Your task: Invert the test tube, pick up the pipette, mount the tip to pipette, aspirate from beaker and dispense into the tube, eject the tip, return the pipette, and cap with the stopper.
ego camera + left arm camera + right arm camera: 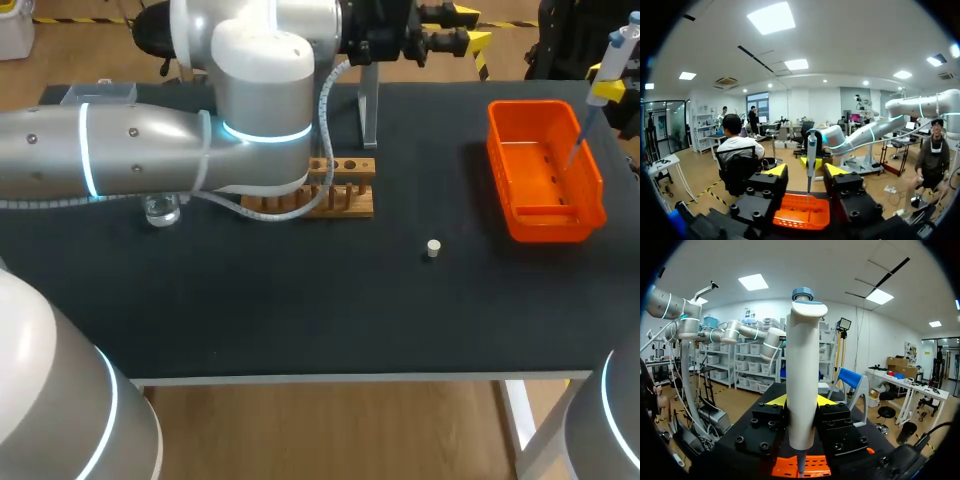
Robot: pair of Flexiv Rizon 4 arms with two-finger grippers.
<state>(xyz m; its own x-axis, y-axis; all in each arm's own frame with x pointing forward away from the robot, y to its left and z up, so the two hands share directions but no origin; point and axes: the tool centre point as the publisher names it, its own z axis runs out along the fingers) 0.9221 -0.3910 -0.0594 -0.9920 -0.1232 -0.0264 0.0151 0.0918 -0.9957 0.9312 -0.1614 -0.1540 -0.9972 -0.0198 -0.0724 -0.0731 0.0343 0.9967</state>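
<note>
Our right fingers [777,400] are clamped on the white pipette [802,375], one yellow tip on each side of its body, and they hold it upright with the blue-capped head uppermost. In the head view the pipette [612,62] hangs at the far right of the bench [300,300], and its thin lower end points down over the orange bin [592,190]. We cannot tell whether that end touches the bin. From the right wrist the bin [817,467] shows just under the pipette's point.

Our left fingers [776,171] stand wide apart and hold nothing. They point across the bench towards the pipette [811,150], which from the left wrist appears in the gap between them but well ahead of them, over the orange bin [802,212]. In the head view the left arm [150,150] comes in from the left and bends near the middle of the bench, and its fingers [470,16] sit at the far edge.

The wooden rack [345,195] lies near the middle of the bench, partly behind the left arm's elbow (so we cannot make out what stands in its hidden part). A small white stopper [432,248] rests alone on the bench, between the rack and the bin and nearer to us. The glass beaker [160,211] stands on the left, just under the left arm.
</note>
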